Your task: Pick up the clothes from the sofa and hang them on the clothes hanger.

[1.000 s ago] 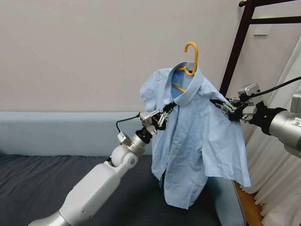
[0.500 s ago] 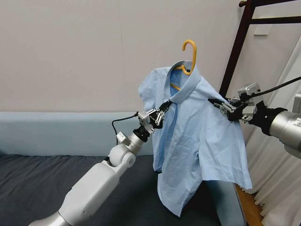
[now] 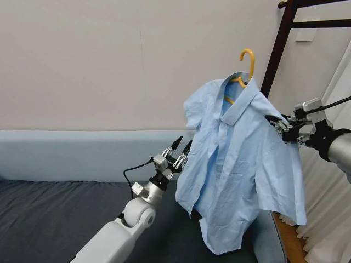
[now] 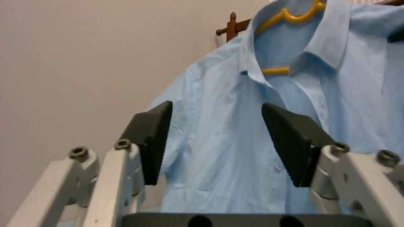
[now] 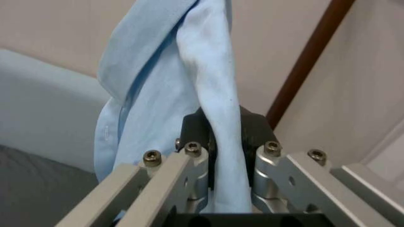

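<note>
- Left gripper (image 3: 183,144) stands over the dark sofa (image 3: 49,219), jaws spread and holding nothing, just beside the shirt's edge.
- Light-blue shirt (image 3: 241,164) hangs in mid-air on a yellow hanger (image 3: 253,66), above the sofa's end.
- Right gripper (image 3: 276,121) is clamped on the shirt's shoulder, near the dark wooden rack (image 3: 277,55).

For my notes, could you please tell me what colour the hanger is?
Yellow; the hanger shows best in the left wrist view.
</note>
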Tool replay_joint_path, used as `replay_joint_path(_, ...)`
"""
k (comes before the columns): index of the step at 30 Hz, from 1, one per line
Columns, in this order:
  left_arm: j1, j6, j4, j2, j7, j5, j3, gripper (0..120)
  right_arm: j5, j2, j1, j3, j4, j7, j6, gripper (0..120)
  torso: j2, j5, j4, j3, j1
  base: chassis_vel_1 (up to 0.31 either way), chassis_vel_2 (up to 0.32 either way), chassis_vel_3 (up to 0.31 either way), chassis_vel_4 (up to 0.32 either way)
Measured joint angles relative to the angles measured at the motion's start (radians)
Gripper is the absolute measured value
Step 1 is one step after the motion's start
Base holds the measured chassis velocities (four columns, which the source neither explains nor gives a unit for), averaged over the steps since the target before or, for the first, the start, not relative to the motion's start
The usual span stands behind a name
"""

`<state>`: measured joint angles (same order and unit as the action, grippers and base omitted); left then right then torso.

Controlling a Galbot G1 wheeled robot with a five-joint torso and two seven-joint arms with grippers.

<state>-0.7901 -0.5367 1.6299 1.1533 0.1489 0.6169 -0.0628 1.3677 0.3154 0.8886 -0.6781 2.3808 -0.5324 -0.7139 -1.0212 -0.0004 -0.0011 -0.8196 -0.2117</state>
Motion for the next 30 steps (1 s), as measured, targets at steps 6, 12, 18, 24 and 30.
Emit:
replay_joint_path(6,-0.045,-0.004,0.024,-0.018,0.003,-0.005,0.037,85,-0.076,0.031,0.143,-0.146,0.034,-0.073,0.005,7,0.0,0.0002,-0.0001,0.0,0.0,0.0,0.0,0.0,0.0)
replay_joint_path(12,-0.067,-0.005,0.043,-0.026,0.005,-0.005,0.053,100,-0.141,0.051,0.261,-0.247,0.044,-0.131,0.034,7,0.0,0.0002,-0.0002,0.0,0.0,0.0,0.0,0.0,0.0)
replay_joint_path(18,-0.089,-0.005,0.077,-0.019,0.005,-0.008,0.066,100,-0.152,0.055,0.175,-0.155,0.0,-0.262,0.036,7,0.0,0.0003,-0.0001,0.0,0.0,0.0,0.0,0.0,0.0)
replay_joint_path(24,-0.117,-0.005,0.095,-0.021,0.006,-0.017,0.084,100,-0.185,0.03,0.123,-0.082,-0.104,-0.282,0.067,7,0.0,0.0,-0.0001,0.0,0.0,0.0,0.0,0.0,0.0)
replay_joint_path(30,-0.12,-0.005,0.109,-0.034,0.007,-0.016,0.087,100,-0.26,0.022,0.076,-0.022,-0.238,-0.24,0.096,7,0.0,0.0004,-0.0003,0.0,0.0,0.0,0.0,0.0,0.0)
